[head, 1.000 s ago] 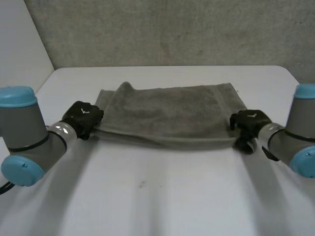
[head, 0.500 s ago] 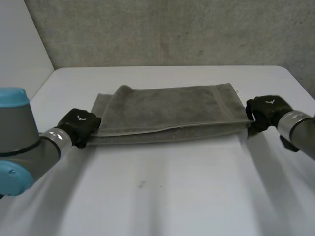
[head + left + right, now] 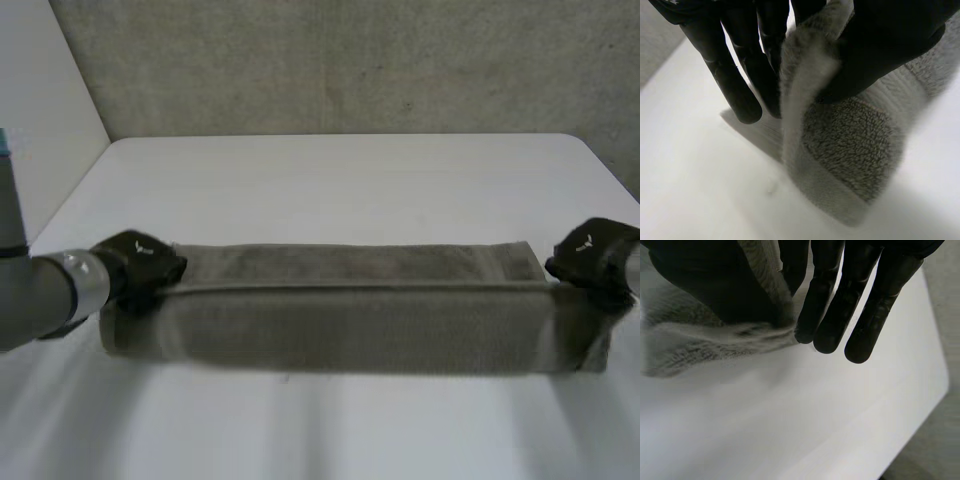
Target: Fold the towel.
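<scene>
Nearest the robot, toward 6 o'clock, the grey towel (image 3: 360,325) hung as a long dark sheet stretched wide over the white counter (image 3: 350,180), its upper line running straight from one robot hand to the other. At the towel's 9 o'clock end the left robot hand (image 3: 140,265) pinched the cloth between thumb and fingers. At the 3 o'clock end the right robot hand (image 3: 592,258) pinched the other end likewise, thumb against one face and straight fingers beside it. Beyond that line, toward 12 o'clock, a paler strip of towel sloped away. The step in hand looked to be carrying a held edge over for a fold. The next move would likely call for both hands travelling level at one pace, cloth taut, then lowering the edge squarely before letting go.
</scene>
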Motion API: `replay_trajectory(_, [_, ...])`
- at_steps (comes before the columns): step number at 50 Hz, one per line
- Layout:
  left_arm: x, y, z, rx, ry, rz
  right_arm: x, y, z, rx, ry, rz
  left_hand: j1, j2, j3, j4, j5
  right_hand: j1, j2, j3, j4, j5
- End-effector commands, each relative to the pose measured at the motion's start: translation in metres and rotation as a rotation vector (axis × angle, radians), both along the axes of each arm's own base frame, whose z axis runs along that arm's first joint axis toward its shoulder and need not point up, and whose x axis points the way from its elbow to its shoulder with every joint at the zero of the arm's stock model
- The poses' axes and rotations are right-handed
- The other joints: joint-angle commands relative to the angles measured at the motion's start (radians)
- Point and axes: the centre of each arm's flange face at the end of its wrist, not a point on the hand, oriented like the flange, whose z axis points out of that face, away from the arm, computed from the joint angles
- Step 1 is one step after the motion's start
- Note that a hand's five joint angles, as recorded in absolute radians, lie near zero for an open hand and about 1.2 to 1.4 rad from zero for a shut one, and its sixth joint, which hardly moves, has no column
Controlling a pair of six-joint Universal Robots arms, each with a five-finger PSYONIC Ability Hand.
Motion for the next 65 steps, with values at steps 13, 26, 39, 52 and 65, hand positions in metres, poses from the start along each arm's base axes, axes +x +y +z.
replay_trajectory(13, [-0.046,-0.091,-0.06,-0.202,-0.056,-0.038,0.068,-0.085,-0.08,-0.409,0.046,0.059,0.192,0.179,0.18,0.179,0.178,0.432,0.224,0.213,0.204,0.247])
replay_trajectory(26, [-0.064,-0.103,-0.078,-0.339,-0.097,-0.093,0.074,-0.11,-0.094,-0.52,0.013,0.043,-1.027,-1.04,-1.04,-1.04,-1.042,-0.79,-0.997,-1.008,-1.017,-0.975])
replay_trajectory(39, [-0.068,-0.092,-0.038,-0.403,-0.017,-0.065,0.06,-0.093,-0.039,-0.56,-0.221,-0.095,-1.03,-1.043,-1.042,-1.043,-1.044,-0.79,-0.997,-1.008,-1.017,-0.975])
replay_trajectory(52, [-0.046,-0.062,0.0,-0.25,0.37,0.138,0.01,-0.031,-0.02,-0.146,-0.519,-0.19,-1.03,-1.043,-1.042,-1.043,-1.044,-0.79,-0.997,-1.008,-1.017,-0.975])
replay_trajectory(65, [-0.047,-0.043,0.003,-0.186,0.446,0.119,-0.034,-0.027,-0.043,-0.04,-0.593,-0.307,-1.03,-1.043,-1.042,-1.043,-1.044,-0.79,-0.997,-1.008,-1.017,-0.975])
